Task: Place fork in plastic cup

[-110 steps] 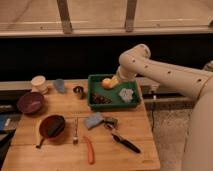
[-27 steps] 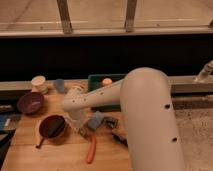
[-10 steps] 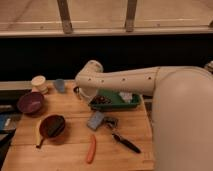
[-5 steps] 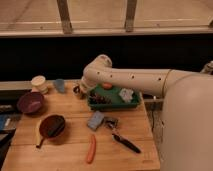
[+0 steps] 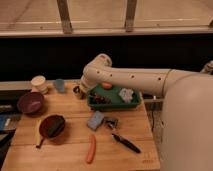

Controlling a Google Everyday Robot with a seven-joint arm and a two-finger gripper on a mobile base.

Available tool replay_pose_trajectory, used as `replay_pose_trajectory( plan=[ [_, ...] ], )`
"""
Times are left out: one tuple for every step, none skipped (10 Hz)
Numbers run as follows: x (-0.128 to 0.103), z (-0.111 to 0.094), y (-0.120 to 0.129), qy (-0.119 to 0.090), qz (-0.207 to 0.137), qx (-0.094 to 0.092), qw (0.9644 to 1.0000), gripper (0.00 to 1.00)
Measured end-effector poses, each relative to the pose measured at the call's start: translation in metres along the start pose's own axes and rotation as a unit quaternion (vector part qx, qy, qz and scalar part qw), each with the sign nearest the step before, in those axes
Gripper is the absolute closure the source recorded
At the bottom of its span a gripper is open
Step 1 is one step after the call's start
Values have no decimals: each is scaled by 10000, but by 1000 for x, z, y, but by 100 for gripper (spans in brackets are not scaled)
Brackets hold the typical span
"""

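The gripper [image 5: 81, 89] is hanging at the end of the arm, low over the back edge of the table [image 5: 65, 156], just off the back left corner of the green tray [image 5: 113, 107]. Its fingers are pressing together, but the wrist is hiding most of them, and I cannot tell whether anything is clamped between them.

The fork is not showing anywhere: nothing slender and grey is lying on the boards beside the red bowl [image 5: 52, 125] near the left edge, nor by the tray. My judgement is that it is probably riding in the closed fingers, so the pick-up looks done.

The plastic cup [image 5: 59, 85] is standing upright at the back edge, a little to the left of the gripper and apart from it, with a pale cup [image 5: 38, 82] beyond it toward the back left corner. Nothing is sticking out of the plastic cup, so what is remaining is the last stretch leftward, lining up over the rim, and the release.

Toward the front edge, the orange-handled tool [image 5: 90, 149] is lying a little shifted and turned, and the black-handled utensil [image 5: 127, 143] is lying untouched.
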Motion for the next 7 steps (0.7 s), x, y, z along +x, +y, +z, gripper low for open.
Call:
replay_pose_trajectory(
  plan=[
    [0, 0, 0, 2, -1, 0, 10000, 100],
    [0, 0, 0, 3, -17, 11, 10000, 100],
    [-4, -3, -4, -4, -88, 115, 9999, 100],
    [-12, -6, -5, -27, -150, 190, 9997, 100],
    [-26, -11, -8, -62, -222, 260, 9994, 100],
    [-38, -13, -14, -88, -346, 329, 9988, 100],
    [-45, -12, -18, -90, -413, 360, 9985, 100]
  ],
)
